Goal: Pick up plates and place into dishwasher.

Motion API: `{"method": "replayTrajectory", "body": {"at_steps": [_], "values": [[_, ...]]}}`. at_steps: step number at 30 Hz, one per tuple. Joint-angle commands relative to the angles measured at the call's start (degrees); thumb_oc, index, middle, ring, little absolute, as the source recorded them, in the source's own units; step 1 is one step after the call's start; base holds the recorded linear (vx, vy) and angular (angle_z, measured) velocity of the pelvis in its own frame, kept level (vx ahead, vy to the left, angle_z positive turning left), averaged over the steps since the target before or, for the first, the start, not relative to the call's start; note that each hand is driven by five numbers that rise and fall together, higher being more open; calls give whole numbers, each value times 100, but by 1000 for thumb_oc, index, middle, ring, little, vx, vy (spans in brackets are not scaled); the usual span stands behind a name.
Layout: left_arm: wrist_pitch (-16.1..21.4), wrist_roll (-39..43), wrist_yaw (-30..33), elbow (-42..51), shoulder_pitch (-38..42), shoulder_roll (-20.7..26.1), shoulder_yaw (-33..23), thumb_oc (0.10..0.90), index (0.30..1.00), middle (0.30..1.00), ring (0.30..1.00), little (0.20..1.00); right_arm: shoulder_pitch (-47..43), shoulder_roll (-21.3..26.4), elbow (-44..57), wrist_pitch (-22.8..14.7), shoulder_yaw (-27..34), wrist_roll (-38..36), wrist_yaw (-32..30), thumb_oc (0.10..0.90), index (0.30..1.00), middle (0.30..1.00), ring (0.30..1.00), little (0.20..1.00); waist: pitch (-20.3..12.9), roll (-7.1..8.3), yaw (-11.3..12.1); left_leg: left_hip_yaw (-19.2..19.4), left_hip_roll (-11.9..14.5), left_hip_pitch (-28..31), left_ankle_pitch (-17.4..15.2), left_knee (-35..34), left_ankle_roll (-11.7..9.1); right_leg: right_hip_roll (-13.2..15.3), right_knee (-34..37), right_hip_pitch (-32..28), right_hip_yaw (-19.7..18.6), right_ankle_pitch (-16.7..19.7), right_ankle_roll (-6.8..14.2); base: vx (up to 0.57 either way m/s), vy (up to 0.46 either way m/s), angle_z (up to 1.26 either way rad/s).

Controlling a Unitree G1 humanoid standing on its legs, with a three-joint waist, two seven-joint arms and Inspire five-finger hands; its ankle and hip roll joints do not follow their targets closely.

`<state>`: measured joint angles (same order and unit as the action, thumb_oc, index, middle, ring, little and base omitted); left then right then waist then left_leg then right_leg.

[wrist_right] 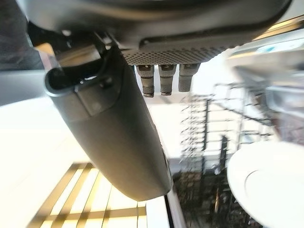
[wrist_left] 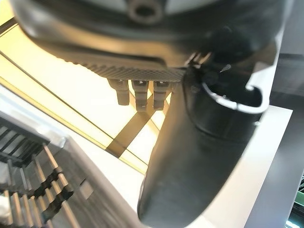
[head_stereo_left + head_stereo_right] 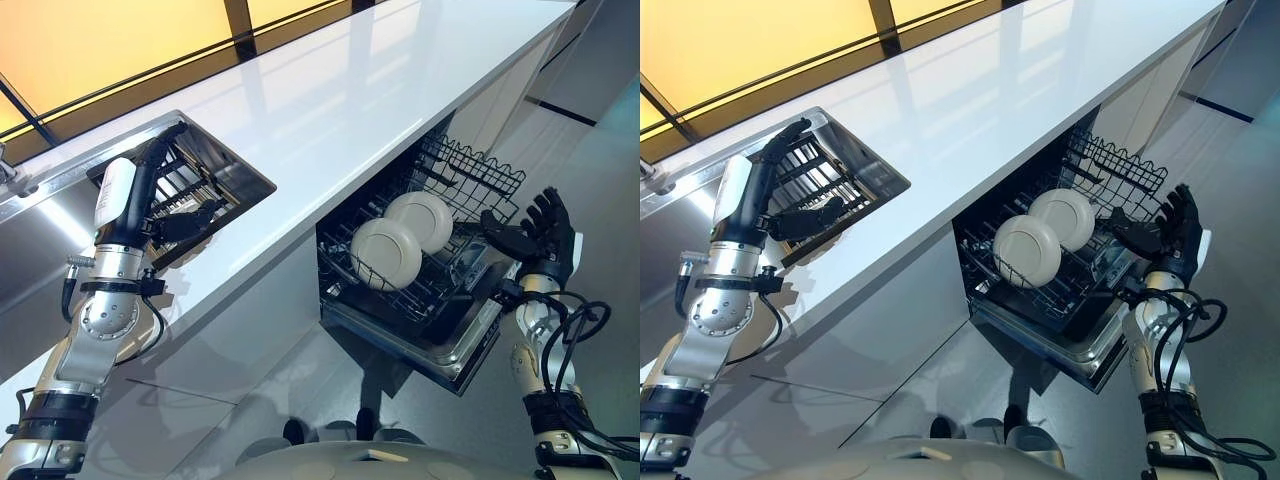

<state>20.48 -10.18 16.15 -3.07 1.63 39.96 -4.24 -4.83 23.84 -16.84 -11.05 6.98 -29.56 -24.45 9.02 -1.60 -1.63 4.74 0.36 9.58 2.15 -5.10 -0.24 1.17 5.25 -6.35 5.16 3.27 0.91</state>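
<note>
White and round, two ceramic plates (image 3: 386, 253) (image 3: 421, 219) stand upright, one behind the other, in the black wire dishwasher rack (image 3: 470, 175) pulled out under the glossy white countertop (image 3: 330, 100). Your right hand (image 3: 540, 235) hovers just beside that rack, fingers straight and spread, holding nothing. Your left hand (image 3: 185, 222) reaches over the steel sink's dark wire drainer (image 3: 815, 180), fingers extended. From the right wrist you see one plate (image 1: 268, 183); from the left, drainer bars (image 2: 28, 190) and countertop.

2 plates (image 3: 400, 240) upright in dishwasher rack (image 3: 470, 175)
</note>
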Motion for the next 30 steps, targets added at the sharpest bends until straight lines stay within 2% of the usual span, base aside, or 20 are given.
{"method": "replayTrajectory", "body": {"at_steps": [1,5,10,15,19,24,30], "values": [[473,159,526,-151,621,268,-196,800,900,900,900,900,-462,107,131,-518,277,-431,274,800,900,900,900,900,-388,-42,77,39,-130,-238,-544,251,-58,-297,-550,-94,323,-944,115,0,0,0],[418,148,623,-149,701,294,-152,800,900,900,900,900,-523,169,-271,-433,223,-536,214,800,900,900,900,900,-369,-35,134,-55,-186,-387,-672,591,-53,-228,-667,-20,408,-1000,54,-4,-22,7],[463,116,670,-141,687,381,-263,800,900,900,900,900,-609,323,-804,-324,100,-266,295,800,900,900,900,900,-328,-18,232,-170,-284,-467,-854,919,28,-186,-768,4,437,-1020,-2,20,-26,13],[421,131,708,-66,623,539,-380,800,900,900,900,900,-662,394,-1270,-173,-16,-354,515,800,900,900,900,900,-375,-64,304,-246,-224,-351,-680,498,0,-193,-799,-15,526,-1077,31,53,-21,12],[433,232,685,-87,715,677,-403,800,900,900,900,900,-772,535,-1706,23,52,-730,637,800,900,900,900,900,-379,-91,370,-286,-168,-373,-540,333,-121,-157,-772,-47,646,-1123,49,44,-30,16],[437,240,685,5,671,748,-490,800,900,900,900,900,-939,671,-2096,253,72,-1187,619,800,900,900,900,900,-315,-79,456,-341,-259,-533,-777,851,-73,-80,-871,21,688,-1138,-19,13,-21,13],[414,237,742,80,619,887,-536,800,900,900,900,900,-1090,607,-2669,203,116,-1763,539,800,900,900,900,900,-255,-126,537,-402,-332,-559,-942,1099,37,-97,-992,30,644,-1153,-49,40,-13,5]]}}
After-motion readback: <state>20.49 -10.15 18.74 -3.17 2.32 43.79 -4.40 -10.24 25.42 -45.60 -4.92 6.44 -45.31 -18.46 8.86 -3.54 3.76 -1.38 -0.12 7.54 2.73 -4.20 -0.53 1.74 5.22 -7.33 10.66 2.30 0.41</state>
